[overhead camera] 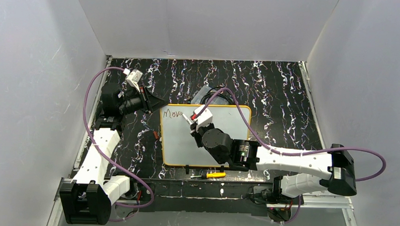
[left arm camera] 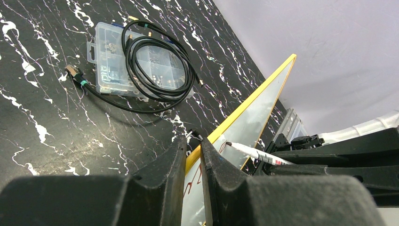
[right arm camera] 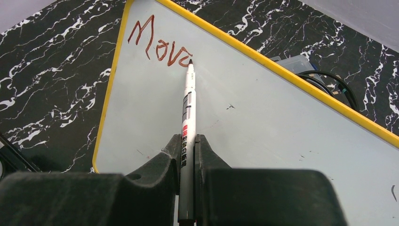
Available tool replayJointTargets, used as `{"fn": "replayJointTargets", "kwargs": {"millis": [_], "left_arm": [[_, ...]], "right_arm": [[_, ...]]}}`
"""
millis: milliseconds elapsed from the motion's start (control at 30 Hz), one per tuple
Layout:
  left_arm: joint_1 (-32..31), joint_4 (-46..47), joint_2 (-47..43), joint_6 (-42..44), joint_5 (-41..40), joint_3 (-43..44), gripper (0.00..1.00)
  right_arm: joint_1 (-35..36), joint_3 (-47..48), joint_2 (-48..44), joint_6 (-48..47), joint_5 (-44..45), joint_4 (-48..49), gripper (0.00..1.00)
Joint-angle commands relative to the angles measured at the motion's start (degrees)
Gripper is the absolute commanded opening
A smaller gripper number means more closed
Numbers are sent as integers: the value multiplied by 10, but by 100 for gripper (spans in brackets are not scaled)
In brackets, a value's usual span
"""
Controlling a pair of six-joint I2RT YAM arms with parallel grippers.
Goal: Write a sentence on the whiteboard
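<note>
Right gripper (right arm camera: 188,143) is clamped on a marker (right arm camera: 187,103), tip touching the whiteboard (right arm camera: 273,122).
Sentence (right arm camera: 157,44), reading "Move", is written at the board's corner; left gripper is shut and empty near the rim.

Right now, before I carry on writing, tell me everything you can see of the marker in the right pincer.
The marker is a slim white pen with a grey panel, a red printed label near the grip and a dark, uncapped tip. The right pincer is shut on its lower barrel, which runs back between the jaws. It points away from the wrist, leaning low over the whiteboard. Its tip appears to touch the surface at the end of the reddish-brown lettering, which reads roughly "Mova".
</note>
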Motion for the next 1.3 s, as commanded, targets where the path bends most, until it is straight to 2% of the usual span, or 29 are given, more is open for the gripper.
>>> {"fn": "replayJointTargets", "kwargs": {"millis": [0,1267], "left_arm": [[-10,-18,-9,0,41,-1,16],[-10,-20,-12,2,40,-1,16]], "right_arm": [[-3,26,15,-10,24,24,1],[0,-8,-2,44,-1,-35,1]]}}
